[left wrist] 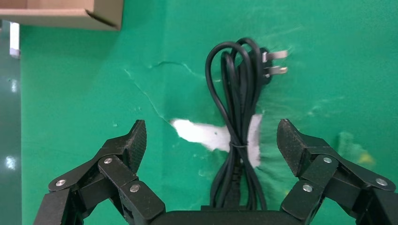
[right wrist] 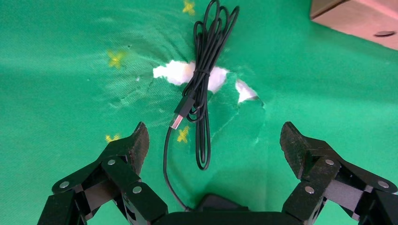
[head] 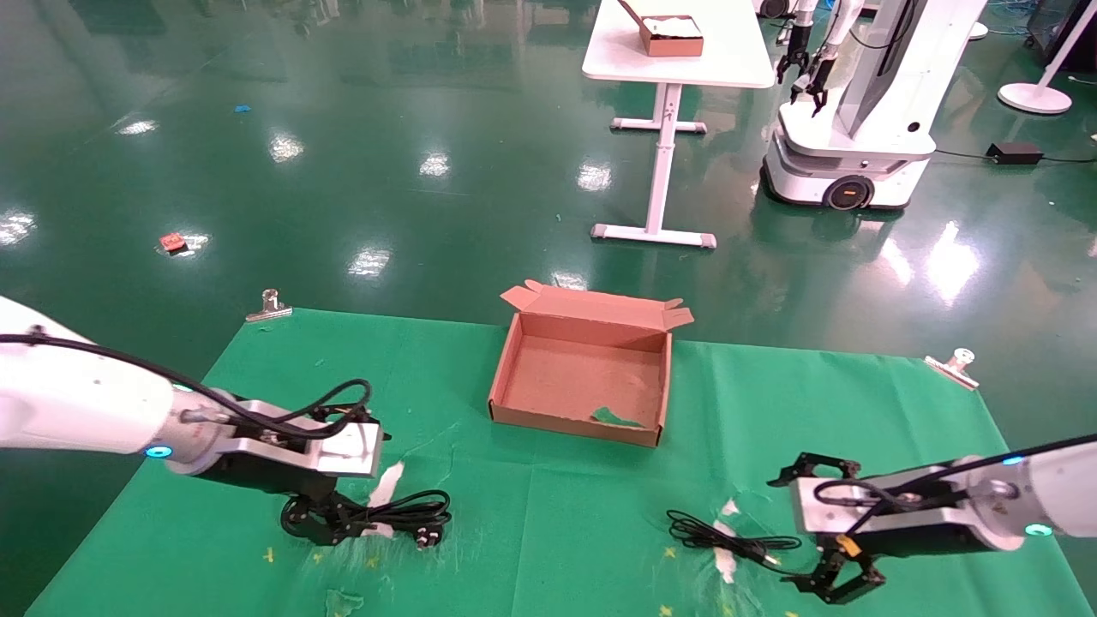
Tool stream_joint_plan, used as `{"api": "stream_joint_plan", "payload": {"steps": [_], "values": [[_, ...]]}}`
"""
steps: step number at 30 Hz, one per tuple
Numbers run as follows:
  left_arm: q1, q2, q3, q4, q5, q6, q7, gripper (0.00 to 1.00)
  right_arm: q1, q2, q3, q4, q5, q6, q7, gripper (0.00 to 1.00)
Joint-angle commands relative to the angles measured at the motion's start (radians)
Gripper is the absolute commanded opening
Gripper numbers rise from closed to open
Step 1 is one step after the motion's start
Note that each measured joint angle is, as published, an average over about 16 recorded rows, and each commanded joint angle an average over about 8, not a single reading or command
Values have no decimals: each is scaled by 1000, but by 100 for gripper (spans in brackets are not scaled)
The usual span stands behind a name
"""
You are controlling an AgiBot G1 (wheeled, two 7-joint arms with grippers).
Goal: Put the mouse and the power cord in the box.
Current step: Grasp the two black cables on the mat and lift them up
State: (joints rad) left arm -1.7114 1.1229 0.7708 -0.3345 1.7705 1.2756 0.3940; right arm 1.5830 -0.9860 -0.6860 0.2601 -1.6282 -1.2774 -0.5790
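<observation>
Lying on the green cloth (head: 531,514) at front left: the power cord (left wrist: 237,126), bundled, plug prongs pointing to the left gripper's right. Straddling the bundle's near end with fingers (left wrist: 133,140) spread wide, gripping nothing. At front right, hovering with fingers (right wrist: 136,145) equally wide and empty: the right gripper (right wrist: 213,145), over the mouse (right wrist: 220,202), whose thin cable is lying coiled just ahead. Sitting open and empty at the cloth's far middle: the box (head: 514,360).
</observation>
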Motion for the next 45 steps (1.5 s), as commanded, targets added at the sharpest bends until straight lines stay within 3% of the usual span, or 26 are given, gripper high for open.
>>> {"api": "stream_joint_plan", "payload": {"steps": [1, 17, 19, 20, 26, 27, 28, 45], "values": [[-7, 29, 12, 48, 23, -39, 28, 100, 13, -31, -7, -57, -12, 22, -39, 100], [-19, 103, 32, 236, 58, -132, 144, 100, 35, -106, -2, -217, -5, 76, -177, 100], [-20, 106, 35, 247, 61, -134, 155, 92, 35, -108, -1, -225, -4, 76, -184, 99], [-20, 108, 36, 252, 62, -134, 159, 82, 36, -108, -1, -229, -4, 76, -186, 90], [-25, 114, 37, 276, 66, -135, 172, 9, 39, -111, -1, -246, -5, 77, -196, 15], [-25, 115, 37, 277, 66, -136, 172, 2, 39, -111, -2, -248, -5, 77, -197, 4], [-26, 116, 37, 279, 66, -136, 173, 0, 40, -111, -2, -249, -6, 77, -197, 0], [-23, 112, 36, 268, 63, -133, 170, 0, 38, -109, 0, -240, -4, 75, -195, 0]]}}
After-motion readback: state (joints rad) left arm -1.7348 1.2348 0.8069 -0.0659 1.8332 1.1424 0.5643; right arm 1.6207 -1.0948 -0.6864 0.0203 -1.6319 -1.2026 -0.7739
